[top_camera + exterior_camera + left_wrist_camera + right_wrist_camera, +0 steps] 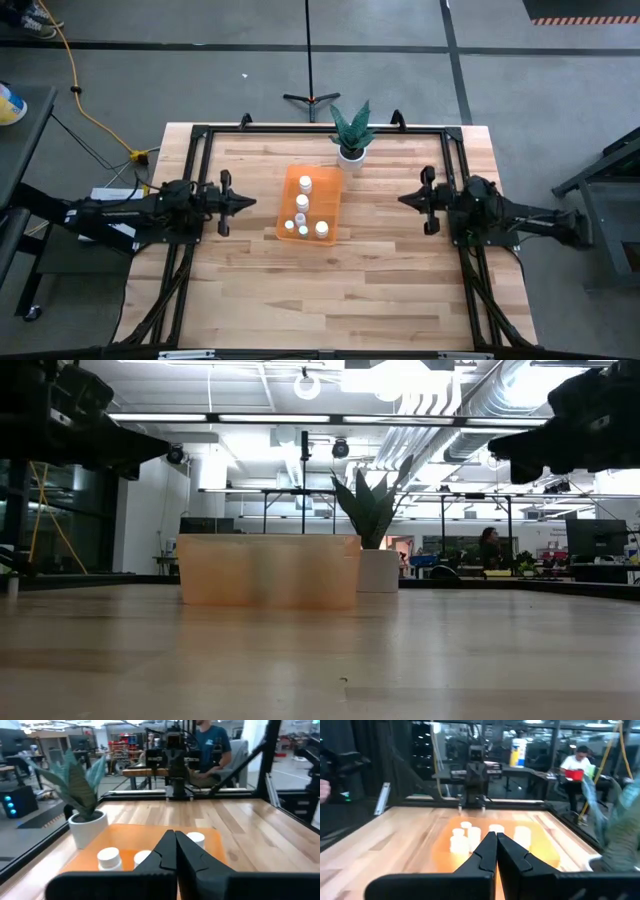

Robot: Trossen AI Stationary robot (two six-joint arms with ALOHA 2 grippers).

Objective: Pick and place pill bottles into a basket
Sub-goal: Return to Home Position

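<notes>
Since all the pill bottles (pixel 302 204) in view stand inside the basket (pixel 327 192), their white caps show from above as a loose group. One is near the end closest to the plant, one is about the middle, and four are bunched at the opposite end. The basket, orange and translucent with low walls, sits near the middle of the tabletop (pixel 380 290), its long sides running from front to back. Just past its far right corner stands a white pot (pixel 350 154) holding a green plant (pixel 352 126). The pot is close beside the basket, though whether the two touch cannot be told. The low view shows the pot behind the basket's right end.

The left tool (pixel 252 201) hangs to the left of the basket, well apart from it. Its fingers are pressed together with nothing between them and point toward the basket. The right tool (pixel 402 199) mirrors it on the right side, likewise closed on nothing and aimed inward. In the low view both show as dark shapes at the upper corners, raised above the wood. Beyond the tabletop, a person (pixel 577 760) sits in the room behind.
</notes>
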